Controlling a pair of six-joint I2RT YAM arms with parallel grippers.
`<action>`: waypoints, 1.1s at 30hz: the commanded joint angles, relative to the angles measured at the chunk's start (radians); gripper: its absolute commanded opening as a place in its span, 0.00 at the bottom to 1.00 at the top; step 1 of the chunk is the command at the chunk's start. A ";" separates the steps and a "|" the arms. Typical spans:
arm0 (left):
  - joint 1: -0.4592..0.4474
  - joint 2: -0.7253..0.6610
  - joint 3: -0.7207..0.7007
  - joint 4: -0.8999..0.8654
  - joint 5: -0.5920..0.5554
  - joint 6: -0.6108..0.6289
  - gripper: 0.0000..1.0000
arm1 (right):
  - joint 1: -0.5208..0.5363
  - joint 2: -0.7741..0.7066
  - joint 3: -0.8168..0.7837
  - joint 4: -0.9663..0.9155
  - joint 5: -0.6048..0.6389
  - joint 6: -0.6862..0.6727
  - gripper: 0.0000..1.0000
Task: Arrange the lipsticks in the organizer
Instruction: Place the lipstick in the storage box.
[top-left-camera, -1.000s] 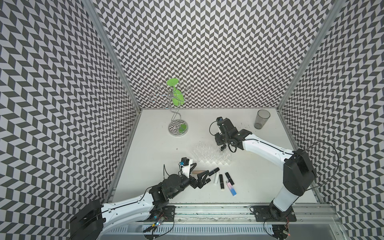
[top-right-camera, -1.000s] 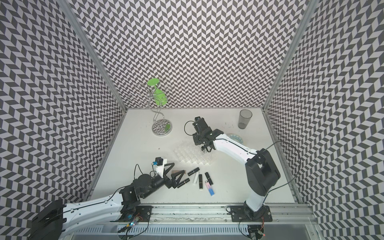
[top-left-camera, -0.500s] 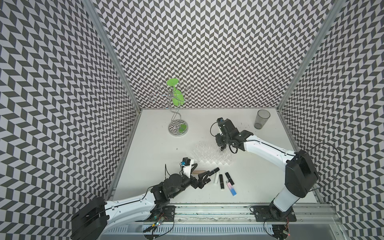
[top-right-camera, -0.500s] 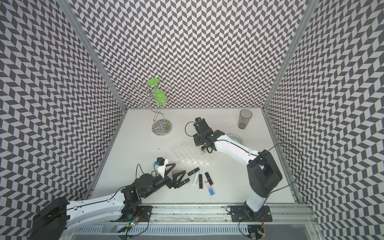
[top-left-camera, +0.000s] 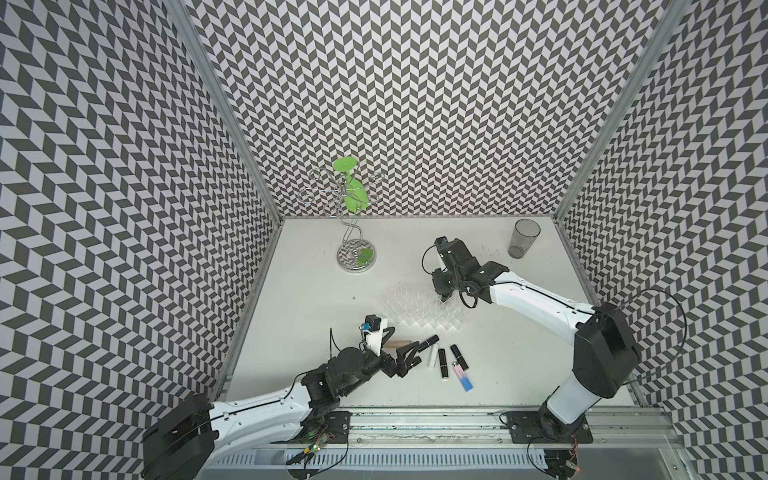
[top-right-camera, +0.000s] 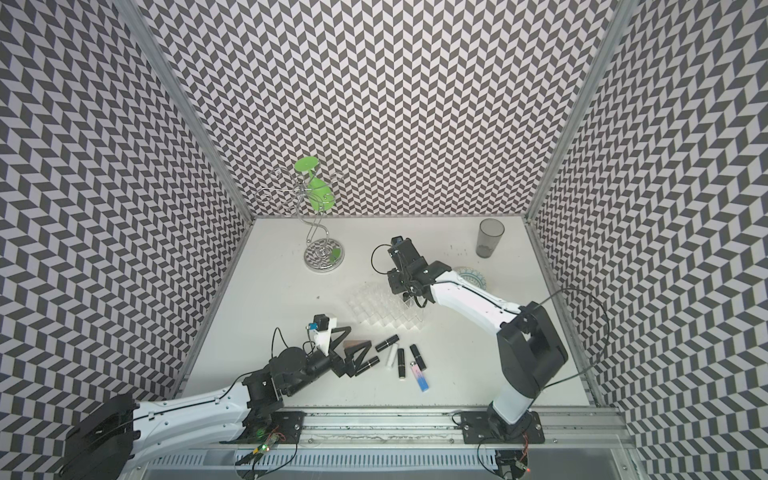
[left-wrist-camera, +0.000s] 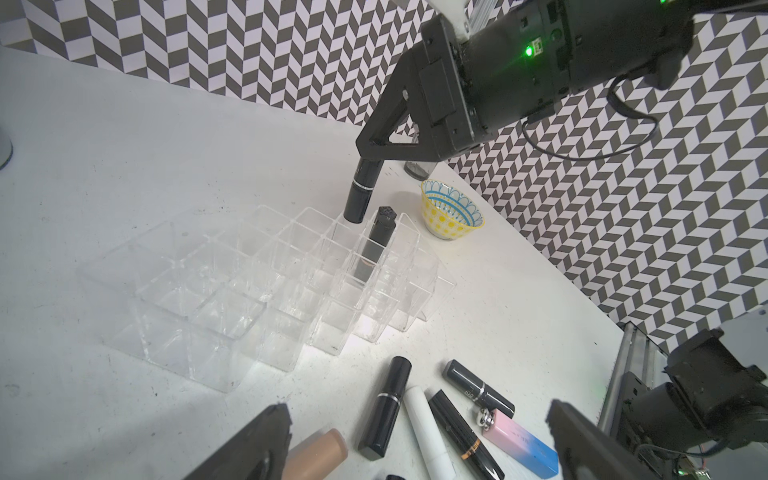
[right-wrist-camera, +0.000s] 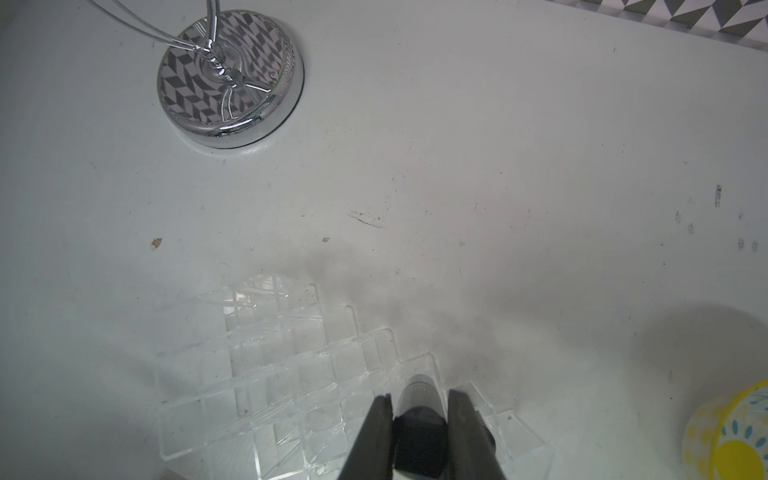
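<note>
**Jaws shut, right gripper (left-wrist-camera: 370, 154) brought a black lipstick (left-wrist-camera: 360, 192) to the organizer (left-wrist-camera: 199, 347)**

Its jaws squeezed the tube, which had moved in over the back row, just beside the standing lipstick (left-wrist-camera: 376, 245). It looked ready to go down. Left gripper (left-wrist-camera: 417, 415) stayed wide open above the loose lipsticks (left-wrist-camera: 386, 409), near the tan lipstick (left-wrist-camera: 320, 453).

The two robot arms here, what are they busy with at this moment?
They are filling a clear acrylic organizer with lipsticks. The right gripper is shut on a black lipstick, tilted, its lower end at the organizer's far row. Another black lipstick already stands in a nearby compartment. The left gripper is open over the loose tubes lying on the table: a tan lipstick, a white lipstick, a pink-to-blue lipstick and several black ones.
</note>
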 joint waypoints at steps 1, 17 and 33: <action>0.004 0.002 -0.002 0.034 0.006 0.001 1.00 | 0.010 -0.021 0.000 -0.026 -0.021 -0.011 0.06; 0.004 -0.008 -0.008 0.031 0.011 0.000 1.00 | 0.023 0.032 0.005 0.001 0.016 -0.017 0.07; 0.004 0.001 0.015 -0.005 0.029 0.001 1.00 | 0.028 0.155 0.035 -0.014 0.023 -0.014 0.11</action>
